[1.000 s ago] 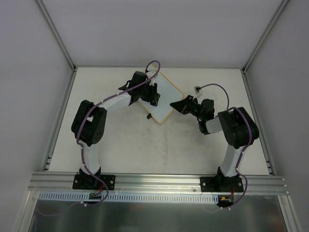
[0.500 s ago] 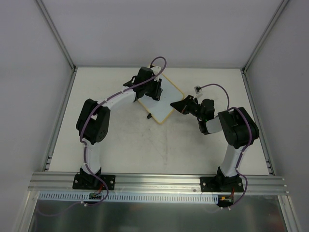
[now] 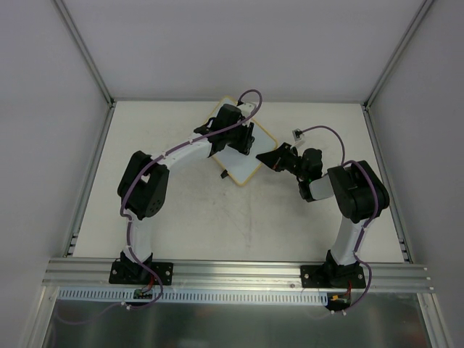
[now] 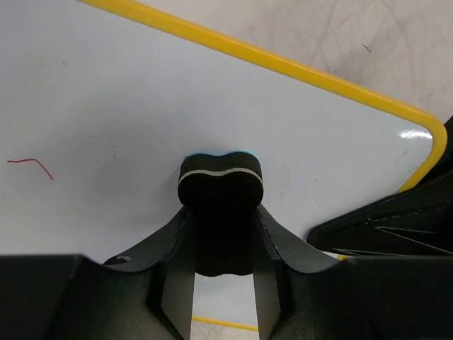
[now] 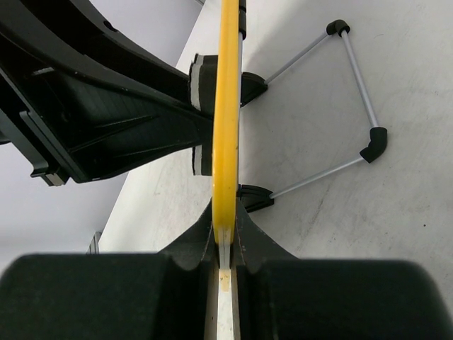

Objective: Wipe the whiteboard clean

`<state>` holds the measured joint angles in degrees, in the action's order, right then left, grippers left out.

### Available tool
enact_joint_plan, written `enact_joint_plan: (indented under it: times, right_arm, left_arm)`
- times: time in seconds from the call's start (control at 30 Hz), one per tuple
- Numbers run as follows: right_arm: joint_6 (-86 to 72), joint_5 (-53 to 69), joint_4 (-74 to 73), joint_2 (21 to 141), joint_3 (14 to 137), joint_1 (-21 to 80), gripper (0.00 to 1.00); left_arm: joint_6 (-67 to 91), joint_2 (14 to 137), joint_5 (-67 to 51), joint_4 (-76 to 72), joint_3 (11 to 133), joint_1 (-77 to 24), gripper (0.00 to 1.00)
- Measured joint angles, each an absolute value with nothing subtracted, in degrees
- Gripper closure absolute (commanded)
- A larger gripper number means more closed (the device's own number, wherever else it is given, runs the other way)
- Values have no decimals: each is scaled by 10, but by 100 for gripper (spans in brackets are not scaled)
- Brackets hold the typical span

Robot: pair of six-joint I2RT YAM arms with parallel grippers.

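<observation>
The whiteboard [image 3: 245, 161], white with a thin yellow frame, lies tilted at the table's back middle. My left gripper [image 3: 239, 138] is shut on a black eraser [image 4: 221, 185] with a white stripe, and presses it on the board's white face [image 4: 106, 99]. A small red pen mark [image 4: 32, 165] remains at the left. My right gripper [image 3: 270, 158] is shut on the board's yellow edge [image 5: 227, 106], which runs between its fingers [image 5: 226, 227]. The eraser also shows in the right wrist view [image 5: 199, 81], against the board's far side.
A thin wire stand [image 5: 354, 99] is fixed to the board by two black clips [image 5: 253, 197]. A small white camera [image 3: 296, 133] on a purple cable sits on my right gripper. Grey walls and aluminium posts [image 3: 87, 58] enclose the table.
My left gripper has slid the eraser to the right and farther back across the board. The right gripper and the board have stayed put.
</observation>
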<state>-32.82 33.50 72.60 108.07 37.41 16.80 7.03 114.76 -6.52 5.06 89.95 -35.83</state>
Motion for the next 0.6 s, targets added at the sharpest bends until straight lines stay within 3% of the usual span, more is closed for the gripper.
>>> enact_joint_plan:
  times: [0.37,0.6]
  right_arm:
    - [-328,337,726,1081,374,168,100]
    - [-328,335,729,1081,374,171,100]
  left_arm:
    - [65,1142,-123,47,894,-367,100]
    - [67,1145,-157,48,895,-321,100]
